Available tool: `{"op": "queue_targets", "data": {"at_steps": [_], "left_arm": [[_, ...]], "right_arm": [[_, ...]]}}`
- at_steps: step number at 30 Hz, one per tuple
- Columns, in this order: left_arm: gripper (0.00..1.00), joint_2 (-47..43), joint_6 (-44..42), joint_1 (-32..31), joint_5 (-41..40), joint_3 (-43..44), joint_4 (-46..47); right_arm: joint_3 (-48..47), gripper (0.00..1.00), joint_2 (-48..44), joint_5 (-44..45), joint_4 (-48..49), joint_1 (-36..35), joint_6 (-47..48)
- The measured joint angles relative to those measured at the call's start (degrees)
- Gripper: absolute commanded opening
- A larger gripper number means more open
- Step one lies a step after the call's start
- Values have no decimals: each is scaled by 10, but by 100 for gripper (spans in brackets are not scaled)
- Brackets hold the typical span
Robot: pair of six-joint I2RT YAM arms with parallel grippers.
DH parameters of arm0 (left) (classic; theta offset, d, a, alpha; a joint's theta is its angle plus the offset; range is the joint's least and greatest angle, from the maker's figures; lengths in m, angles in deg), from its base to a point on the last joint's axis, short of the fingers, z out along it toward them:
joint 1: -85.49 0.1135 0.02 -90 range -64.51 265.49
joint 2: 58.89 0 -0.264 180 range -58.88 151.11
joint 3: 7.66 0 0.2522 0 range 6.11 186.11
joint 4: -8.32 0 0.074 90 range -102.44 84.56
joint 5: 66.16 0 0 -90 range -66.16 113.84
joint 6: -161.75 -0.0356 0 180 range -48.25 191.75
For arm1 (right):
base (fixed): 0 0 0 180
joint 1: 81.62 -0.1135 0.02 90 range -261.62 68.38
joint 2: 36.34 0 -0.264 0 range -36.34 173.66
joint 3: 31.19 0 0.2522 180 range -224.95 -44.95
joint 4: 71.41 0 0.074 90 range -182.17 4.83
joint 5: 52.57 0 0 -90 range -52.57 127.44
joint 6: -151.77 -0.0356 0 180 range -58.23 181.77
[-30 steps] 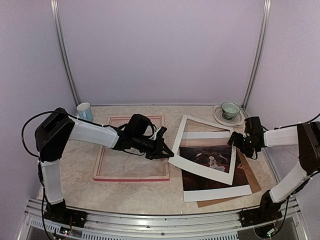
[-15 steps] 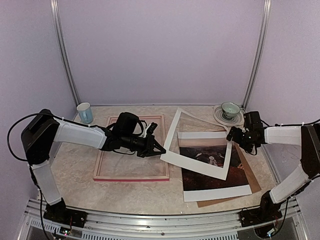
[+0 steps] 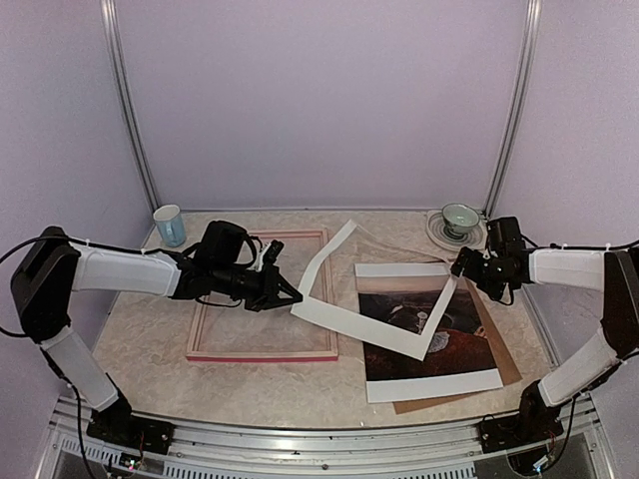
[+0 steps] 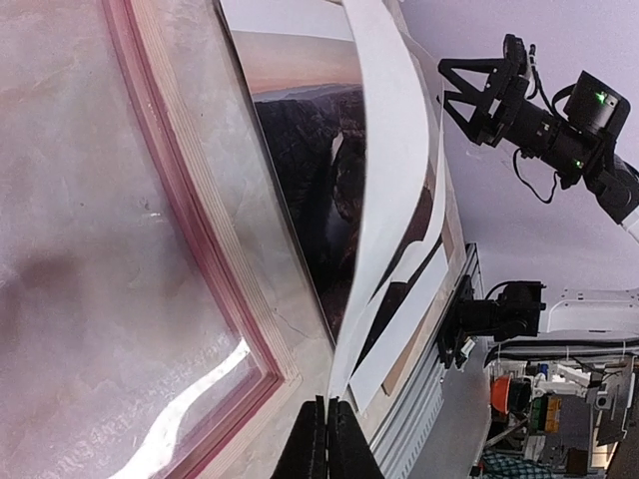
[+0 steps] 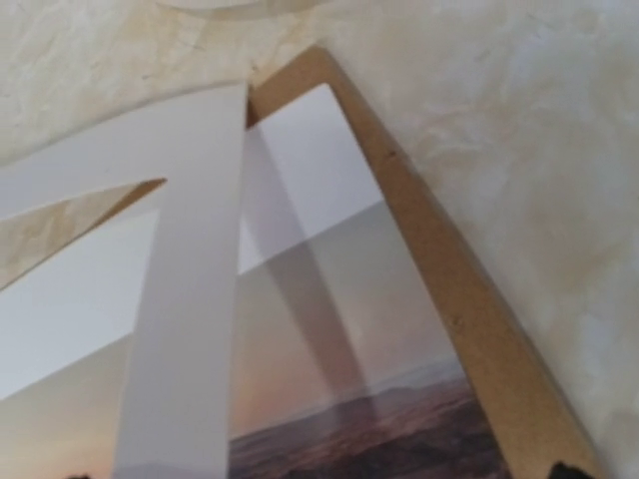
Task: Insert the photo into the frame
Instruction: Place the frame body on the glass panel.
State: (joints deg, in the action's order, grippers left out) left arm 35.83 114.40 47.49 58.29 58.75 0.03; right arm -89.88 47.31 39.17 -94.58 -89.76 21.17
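The photo (image 3: pixel 439 361), a dark reddish landscape with a white border, lies flat on the right of the table. It also shows in the left wrist view (image 4: pixel 300 150) and the right wrist view (image 5: pixel 329 389). The pink frame (image 3: pixel 262 354) lies left of it, its inner rail (image 4: pixel 190 220) pale wood. My left gripper (image 3: pixel 291 300) is shut on one corner of the white mat (image 3: pixel 349 324), which hangs tilted above the photo and the frame's right rail. My right gripper (image 3: pixel 463 269) stands open at the mat's far right corner, nothing between its fingers.
A brown backing board (image 3: pixel 507 361) lies under the photo. A pale blue cup (image 3: pixel 169 224) stands at the back left, and a green cup on a saucer (image 3: pixel 459 221) at the back right. Metal uprights rise behind both.
My left gripper has pulled back to the left with the mat's corner, dragging the mat off the photo and tilting it up. The right gripper has barely shifted.
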Motion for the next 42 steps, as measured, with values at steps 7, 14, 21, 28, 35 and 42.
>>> {"op": "queue_targets", "data": {"at_steps": [7,14,21,28,35,42], "left_arm": [[5,-36,-15,17,-5,-10,-36],[5,-42,-22,24,-11,-17,-45],[5,-63,-20,53,-51,-51,-61],[5,-113,-10,71,-104,-90,-75],[5,-160,9,71,-159,-137,-82],[4,-192,23,72,-199,-151,-87]], "right_arm": [[-5,99,0,-23,10,0,-7],[-2,99,-1,-96,63,0,-30],[-2,99,-2,-127,80,-14,-39],[-2,99,-2,-132,84,-23,-39],[-3,99,3,-133,90,-34,-40],[-6,99,16,-132,97,-47,-41]]}}
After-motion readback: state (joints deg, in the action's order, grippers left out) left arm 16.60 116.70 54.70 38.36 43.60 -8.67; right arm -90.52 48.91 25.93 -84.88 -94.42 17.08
